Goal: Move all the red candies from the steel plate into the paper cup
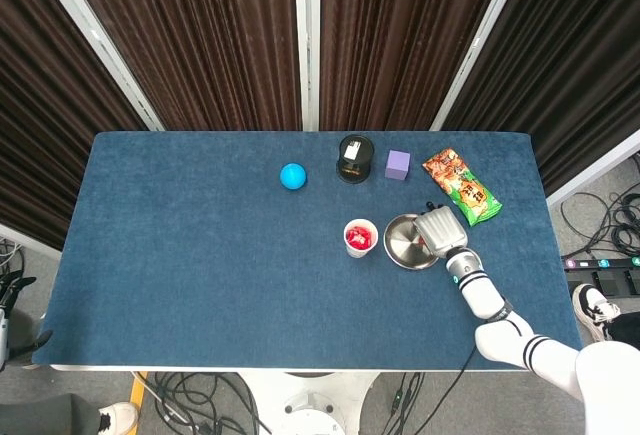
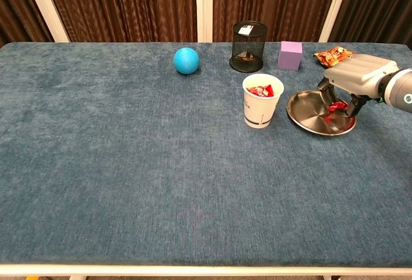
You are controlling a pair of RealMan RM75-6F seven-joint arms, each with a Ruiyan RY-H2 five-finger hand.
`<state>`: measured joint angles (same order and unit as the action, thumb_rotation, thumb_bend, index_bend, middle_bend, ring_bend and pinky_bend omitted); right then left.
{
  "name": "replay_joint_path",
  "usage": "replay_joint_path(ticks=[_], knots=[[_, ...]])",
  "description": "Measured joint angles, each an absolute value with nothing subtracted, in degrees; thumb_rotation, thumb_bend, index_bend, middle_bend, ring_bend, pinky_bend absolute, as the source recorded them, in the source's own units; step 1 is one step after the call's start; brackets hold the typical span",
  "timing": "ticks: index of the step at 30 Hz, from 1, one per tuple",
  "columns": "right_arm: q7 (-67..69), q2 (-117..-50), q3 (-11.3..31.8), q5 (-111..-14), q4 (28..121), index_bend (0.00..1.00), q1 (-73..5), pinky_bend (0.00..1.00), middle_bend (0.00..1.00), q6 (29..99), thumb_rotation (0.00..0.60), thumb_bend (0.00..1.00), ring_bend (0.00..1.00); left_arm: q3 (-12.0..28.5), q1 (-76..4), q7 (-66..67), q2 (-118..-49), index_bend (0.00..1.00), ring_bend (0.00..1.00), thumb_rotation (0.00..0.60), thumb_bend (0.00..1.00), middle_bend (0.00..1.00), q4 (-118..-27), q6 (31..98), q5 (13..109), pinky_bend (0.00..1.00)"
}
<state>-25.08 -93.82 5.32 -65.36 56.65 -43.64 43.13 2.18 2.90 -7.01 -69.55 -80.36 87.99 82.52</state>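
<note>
Red candies in the cup, one in hand

Our right hand [image 2: 353, 80] pinches a red candy [image 2: 337, 106] above the plate [image 2: 309, 109]; the cup [image 2: 261, 103] at its 9 o'clock holds candies.

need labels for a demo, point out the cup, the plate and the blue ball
cup [image 2: 260, 112], chest view, on its outer wall
plate [image 2: 308, 105], chest view, on its bare inner surface
blue ball [image 2: 187, 60], chest view, on its middle
</note>
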Motion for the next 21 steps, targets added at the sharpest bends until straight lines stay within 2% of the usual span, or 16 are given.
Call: replay_joint_path(ticks=[10, 21], knots=[[-23.04, -89.78, 6.71, -68.11, 63.16, 0.55, -42.99, 0.36, 0.47, 48.2, 0.6, 0.34, 0.21, 2.35, 2.65, -6.57, -69.18, 0.29, 0.14, 0.6, 0.0, 0.25, -80.94, 88.3, 83.0, 0.21], [-20.67, -81.2, 9.95, -74.05, 82.78, 0.55, -43.81, 0.36, 0.47, 54.19, 0.6, 0.33, 0.21, 2.32, 2.79, -5.66, -68.7, 0.29, 0.14, 0.6, 0.0, 0.25, -82.04, 88.81, 83.18, 0.21]])
